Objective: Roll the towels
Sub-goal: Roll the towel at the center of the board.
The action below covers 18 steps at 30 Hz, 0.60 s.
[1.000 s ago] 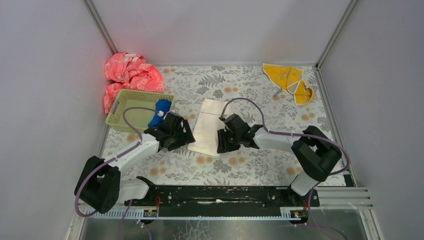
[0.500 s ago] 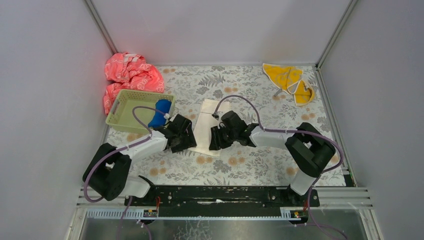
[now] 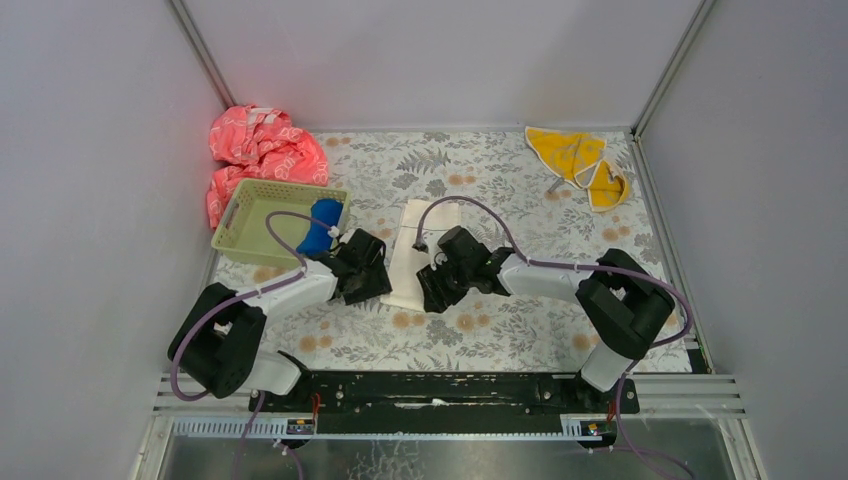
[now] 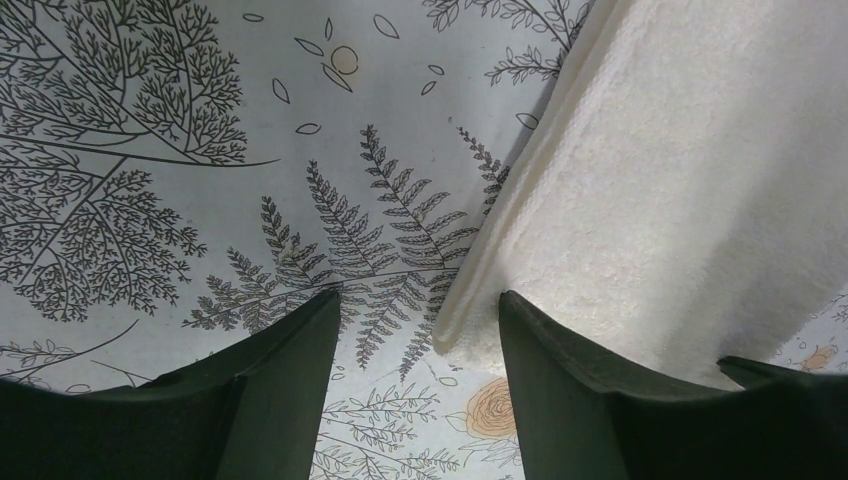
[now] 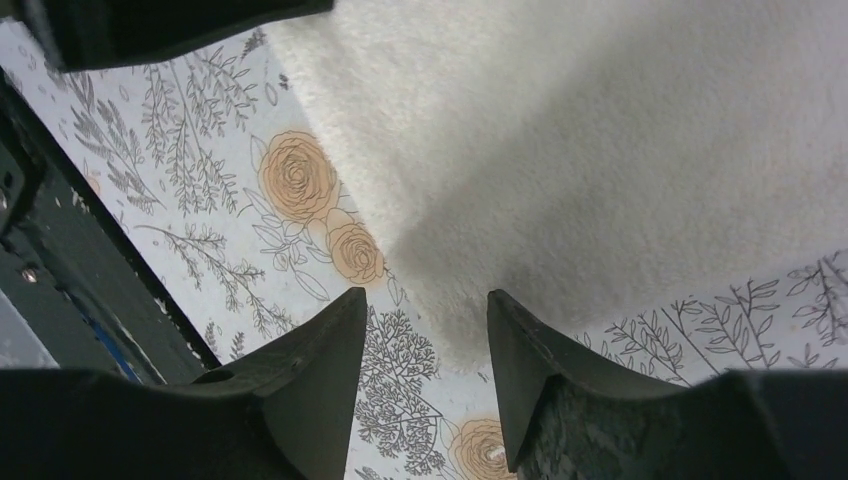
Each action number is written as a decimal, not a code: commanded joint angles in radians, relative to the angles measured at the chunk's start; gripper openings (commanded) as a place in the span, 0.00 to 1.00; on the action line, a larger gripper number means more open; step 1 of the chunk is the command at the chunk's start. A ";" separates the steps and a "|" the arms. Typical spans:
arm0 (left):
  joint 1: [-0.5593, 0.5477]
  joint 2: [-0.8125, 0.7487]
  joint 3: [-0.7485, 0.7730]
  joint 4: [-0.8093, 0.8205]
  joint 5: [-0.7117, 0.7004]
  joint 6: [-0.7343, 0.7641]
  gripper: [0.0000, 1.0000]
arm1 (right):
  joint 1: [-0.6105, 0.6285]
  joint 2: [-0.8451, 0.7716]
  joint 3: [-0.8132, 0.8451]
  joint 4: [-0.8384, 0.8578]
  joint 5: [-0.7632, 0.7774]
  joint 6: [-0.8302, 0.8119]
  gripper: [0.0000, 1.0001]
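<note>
Centre frame, the cream-white towel [image 3: 408, 250] lies flat. The left gripper [image 4: 418, 330] and right gripper [image 5: 425, 330] hang spread and empty over its near corners. Uneven pinches there could skew the roll, or catch only the top layer.

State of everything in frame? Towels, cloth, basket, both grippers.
Cream towel: flat, unrolled, between the grippers.
Basket: upright, one towel inside.
Blue towel: compact bundle, in the basket's right end.
Yellow towel: crumpled, far right corner.
Pink cloth: heaped behind the basket.
Left gripper: open, at the cream towel's corner.
Right gripper: open, over the cream towel's edge.
</note>
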<state>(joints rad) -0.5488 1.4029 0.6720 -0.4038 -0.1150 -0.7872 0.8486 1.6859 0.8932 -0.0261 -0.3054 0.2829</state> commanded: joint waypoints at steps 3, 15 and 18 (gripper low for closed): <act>-0.001 0.047 -0.037 0.029 -0.023 -0.003 0.59 | 0.039 -0.042 0.108 -0.146 0.039 -0.324 0.57; -0.001 0.056 -0.034 0.036 -0.010 0.003 0.59 | 0.105 0.087 0.152 -0.268 0.094 -0.521 0.58; -0.001 0.054 -0.035 0.034 -0.015 0.003 0.59 | 0.126 0.132 0.155 -0.279 0.143 -0.522 0.57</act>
<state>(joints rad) -0.5491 1.4052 0.6727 -0.4026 -0.1181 -0.7856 0.9413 1.7592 1.0248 -0.2565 -0.2276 -0.1940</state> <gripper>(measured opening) 0.589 0.578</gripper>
